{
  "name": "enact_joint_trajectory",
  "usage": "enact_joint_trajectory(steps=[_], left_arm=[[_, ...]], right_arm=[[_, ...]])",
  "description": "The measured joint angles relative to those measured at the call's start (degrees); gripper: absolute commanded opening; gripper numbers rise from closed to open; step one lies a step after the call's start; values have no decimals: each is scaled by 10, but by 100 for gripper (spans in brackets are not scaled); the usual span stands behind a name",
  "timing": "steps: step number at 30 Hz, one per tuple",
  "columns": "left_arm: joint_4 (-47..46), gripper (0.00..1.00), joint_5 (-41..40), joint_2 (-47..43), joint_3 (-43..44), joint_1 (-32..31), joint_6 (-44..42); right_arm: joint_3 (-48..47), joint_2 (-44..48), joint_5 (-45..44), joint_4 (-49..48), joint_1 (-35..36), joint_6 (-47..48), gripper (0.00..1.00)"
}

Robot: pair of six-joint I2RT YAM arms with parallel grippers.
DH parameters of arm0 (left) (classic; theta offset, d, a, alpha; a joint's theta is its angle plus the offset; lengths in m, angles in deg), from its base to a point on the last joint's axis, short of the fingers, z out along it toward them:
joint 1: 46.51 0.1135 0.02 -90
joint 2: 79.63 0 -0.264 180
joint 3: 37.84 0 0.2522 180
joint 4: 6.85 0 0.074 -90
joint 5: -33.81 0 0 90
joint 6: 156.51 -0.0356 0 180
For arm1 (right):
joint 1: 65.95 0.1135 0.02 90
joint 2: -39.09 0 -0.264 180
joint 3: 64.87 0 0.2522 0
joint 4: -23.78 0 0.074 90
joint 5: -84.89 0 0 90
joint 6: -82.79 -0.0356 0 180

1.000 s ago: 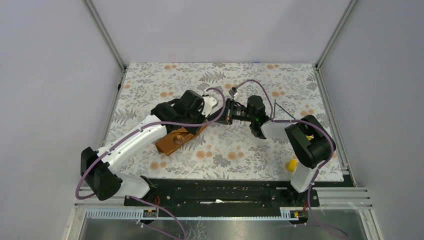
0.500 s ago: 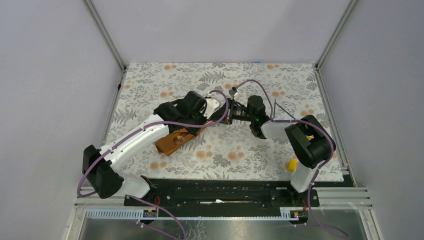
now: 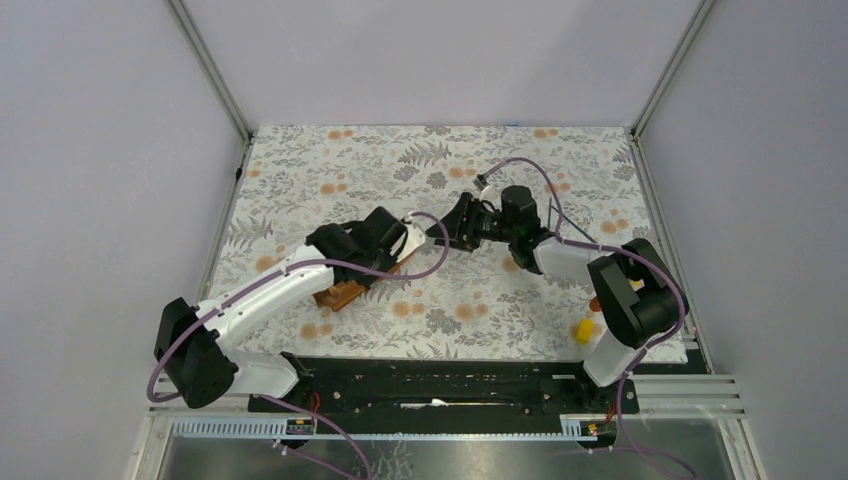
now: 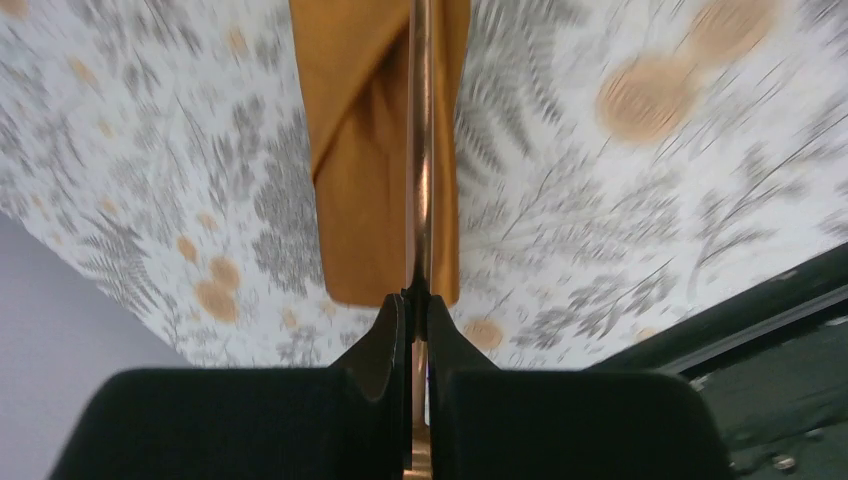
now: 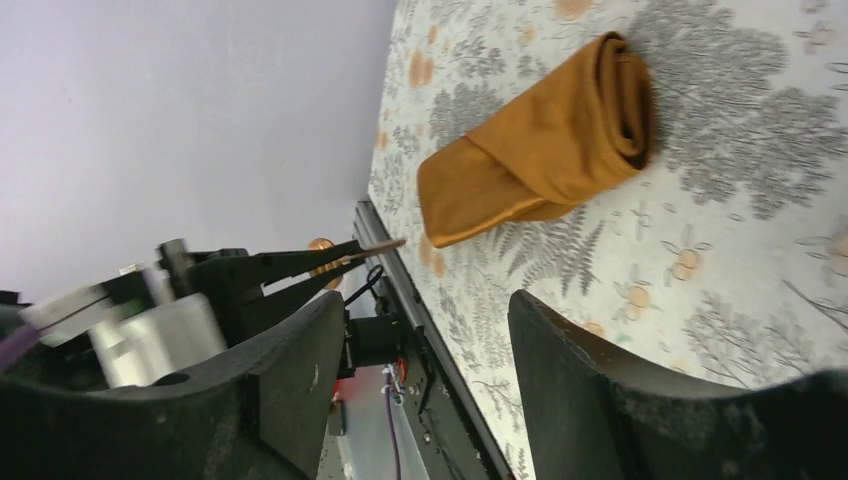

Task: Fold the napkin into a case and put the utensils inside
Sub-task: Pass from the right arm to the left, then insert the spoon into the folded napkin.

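Observation:
The napkin lies folded as a narrow orange-brown case (image 3: 340, 293) on the floral cloth, and it also shows in the wrist views (image 4: 370, 150) (image 5: 545, 150). My left gripper (image 4: 417, 300) is shut on a slim copper utensil (image 4: 421, 150) whose handle points out over the case along its length. Seen from the right wrist, the same handle's tip (image 5: 385, 244) sticks out past the left gripper's fingers (image 5: 290, 265). My right gripper (image 5: 425, 320) stands open and empty a little to the right of the left one (image 3: 455, 225). No other utensils can be made out.
A small yellow block (image 3: 581, 329) lies by the right arm's base, near the front right of the floral tablecloth (image 3: 470, 300). The black base rail (image 3: 440, 380) runs along the near edge. Grey walls close in the left, back and right sides.
The right gripper has opened and let go of the utensil, pulling back to the right. The left gripper has shut on the utensil and carried it nearer, over the case.

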Motion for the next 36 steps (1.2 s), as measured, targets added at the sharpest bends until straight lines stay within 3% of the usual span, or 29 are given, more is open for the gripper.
enact_joint_trajectory(steps=[6, 10, 31, 36], left_arm=[[22, 0, -6, -67, -122, 86, -57], [31, 0, -1, -101, -148, 119, -85], [-9, 0, 58, 94, -62, 165, -113], [-8, 0, 64, 104, -59, 164, -110]], right_arm=[[12, 2, -1, 24, -17, 24, 68], [22, 9, 1, 24, -17, 28, 67], [41, 9, 26, -24, -17, -1, 64], [43, 9, 32, -34, -17, -9, 68]])
